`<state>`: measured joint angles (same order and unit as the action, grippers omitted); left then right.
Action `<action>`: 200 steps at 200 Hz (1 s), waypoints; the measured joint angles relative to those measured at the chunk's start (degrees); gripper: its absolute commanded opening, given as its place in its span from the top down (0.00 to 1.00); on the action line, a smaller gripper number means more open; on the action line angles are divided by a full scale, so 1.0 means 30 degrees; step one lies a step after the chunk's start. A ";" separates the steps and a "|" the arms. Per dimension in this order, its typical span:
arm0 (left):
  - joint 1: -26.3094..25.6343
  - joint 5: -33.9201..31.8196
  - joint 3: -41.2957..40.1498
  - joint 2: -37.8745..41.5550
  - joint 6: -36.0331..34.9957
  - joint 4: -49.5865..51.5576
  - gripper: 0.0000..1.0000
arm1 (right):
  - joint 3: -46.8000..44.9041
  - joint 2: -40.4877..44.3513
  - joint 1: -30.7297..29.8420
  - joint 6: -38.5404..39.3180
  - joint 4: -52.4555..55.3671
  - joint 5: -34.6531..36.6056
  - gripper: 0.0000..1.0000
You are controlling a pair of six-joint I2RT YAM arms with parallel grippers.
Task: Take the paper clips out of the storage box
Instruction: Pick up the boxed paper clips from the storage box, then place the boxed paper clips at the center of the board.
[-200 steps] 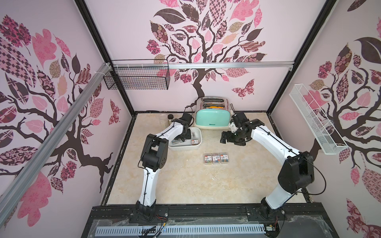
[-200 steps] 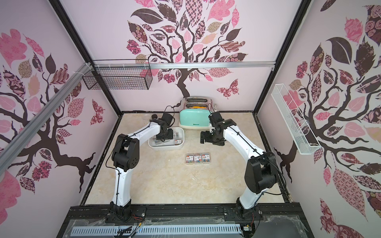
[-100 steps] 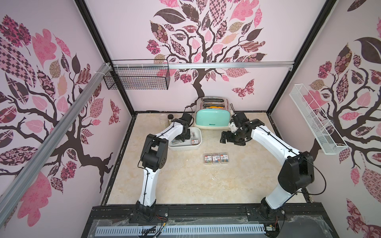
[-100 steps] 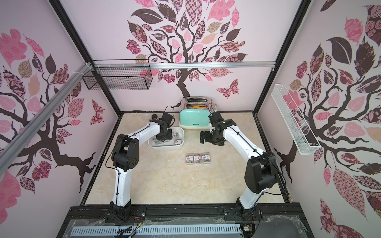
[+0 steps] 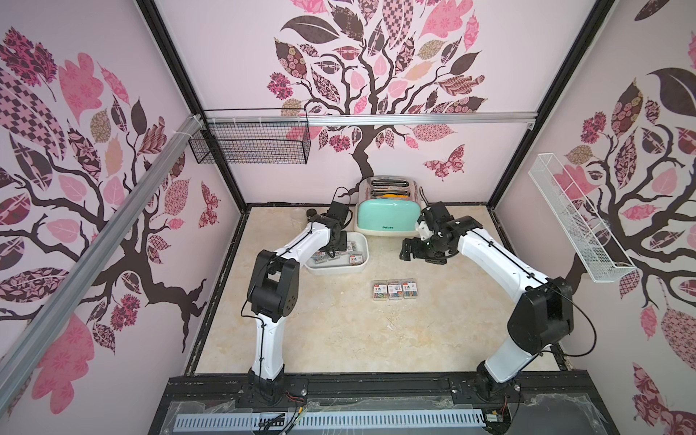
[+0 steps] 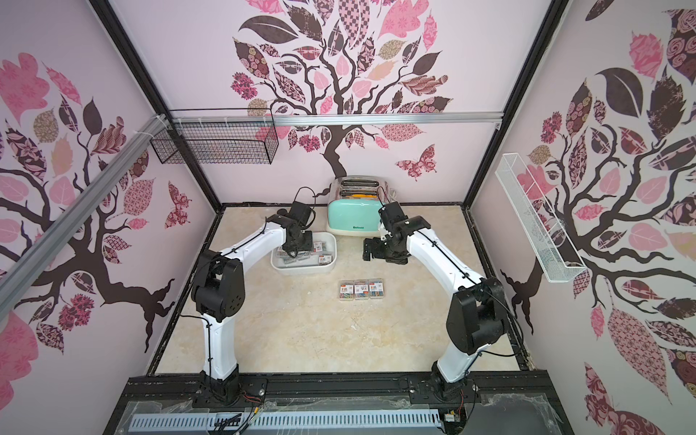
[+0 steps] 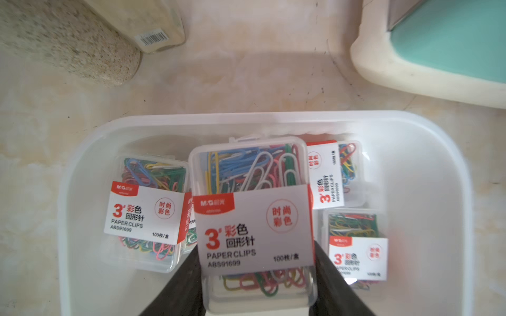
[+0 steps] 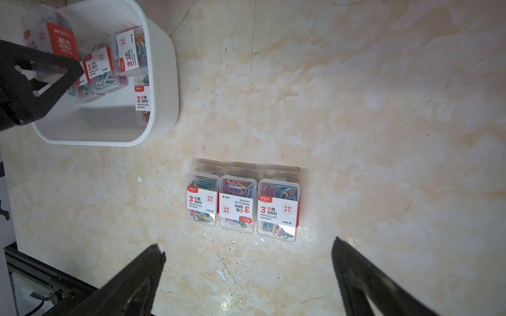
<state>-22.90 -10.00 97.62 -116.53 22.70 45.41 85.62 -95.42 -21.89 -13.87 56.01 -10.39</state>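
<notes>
Paper clips [image 7: 254, 169] fill small clear cases with white labels. One case [image 7: 254, 227] is pinched by its two side edges in the left claw [image 7: 256, 262], over the storage box [image 7: 82, 142]. It seems lifted above the rest, though the wrist view does not settle that. At least four other cases [image 7: 145, 210] lie on the bottom of the box, some overlapping. Three more cases [image 5: 395, 290] lie in a row, touching side by side, on the worktop [image 5: 376, 339] near the box. The right claw [image 8: 247, 246] hangs spread wide and holds nothing, to the right of the box and in front of the toaster [image 5: 386, 218]. Two jars [image 7: 68, 41] stand beyond the box.
</notes>
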 measured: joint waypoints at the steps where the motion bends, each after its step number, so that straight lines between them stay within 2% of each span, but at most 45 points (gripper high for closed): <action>1: -0.0007 0.0000 -0.0015 0.0036 0.0000 0.0015 0.53 | 0.0007 0.0000 0.0000 0.0000 0.0000 0.0007 0.01; 23: -0.0546 0.0211 -0.0823 0.1647 0.0051 0.0262 0.53 | 0.0015 0.0000 0.0000 -0.0007 0.0036 0.0073 0.01; 51: -0.2025 0.0546 -0.2958 0.4561 0.0641 0.0627 0.53 | 0.0015 0.0000 0.0000 -0.0007 0.0044 0.0168 0.01; 87: -0.4291 0.0663 -0.6309 0.8211 0.2193 0.1231 0.53 | -0.0102 0.0080 0.0000 -0.0044 0.0036 0.0270 0.01; 116: -0.5661 0.0590 -0.9180 1.0076 0.3716 0.1209 0.54 | -0.0546 0.0430 0.0000 -0.0102 -0.0044 0.0270 0.01; 140: -0.6258 0.0765 -1.0375 0.9683 0.4379 0.0998 0.54 | -0.0918 0.0750 0.0000 -0.0146 -0.0117 0.0270 0.01; 200: -0.6521 0.1071 -1.0280 0.5836 0.4656 -0.1180 0.53 | -0.1705 0.1282 -0.0007 -0.0146 -0.0321 0.0204 0.01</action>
<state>-42.46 -6.79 66.78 -99.02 36.67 41.87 80.51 -91.57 -21.91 -14.31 55.05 -9.78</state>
